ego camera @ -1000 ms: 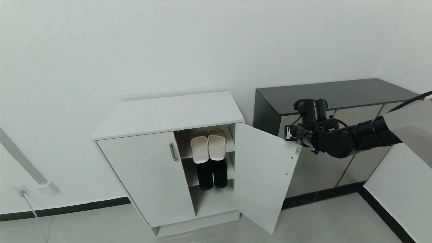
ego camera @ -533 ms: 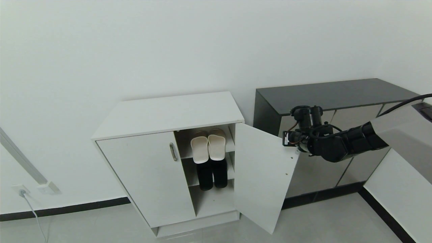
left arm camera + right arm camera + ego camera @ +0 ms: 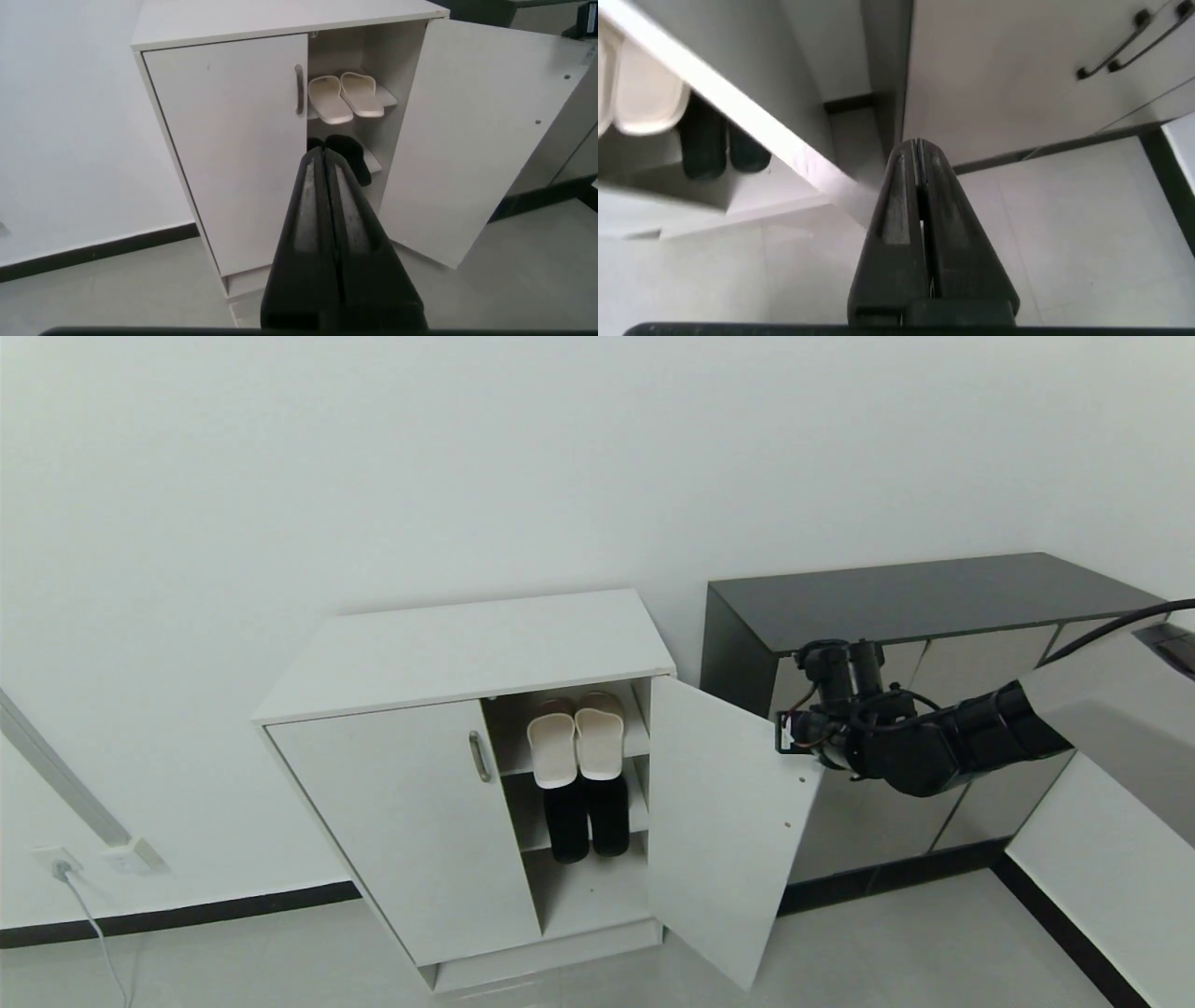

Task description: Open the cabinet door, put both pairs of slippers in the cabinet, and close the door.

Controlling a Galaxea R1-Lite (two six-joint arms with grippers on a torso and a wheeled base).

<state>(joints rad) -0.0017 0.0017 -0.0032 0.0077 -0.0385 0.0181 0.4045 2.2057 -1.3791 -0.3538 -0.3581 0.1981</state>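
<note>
You're in a plain, home-like room that reads as an entryway. A white shoe cabinet (image 3: 467, 658) stands to the left of the right end effector (image 3: 782, 737), with cream slippers (image 3: 574, 747) and black slippers (image 3: 586, 819) on its shelves. Just behind the end effector is a dark-topped sideboard (image 3: 924, 593) with shiny door fronts. Bare white wall (image 3: 467, 457), black skirting (image 3: 187, 912), pale grey floor (image 3: 887, 952). Far left of the end effector, low down: a wall socket (image 3: 58, 863) with a cable plugged in.

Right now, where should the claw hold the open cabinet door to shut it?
Take the open cabinet door at the top of its free edge, farthest from the hinges. Come from behind it, the side of the dark sideboard, where the right claw sits. That edge swings widest, so a push there probably closes it easiest.
</note>
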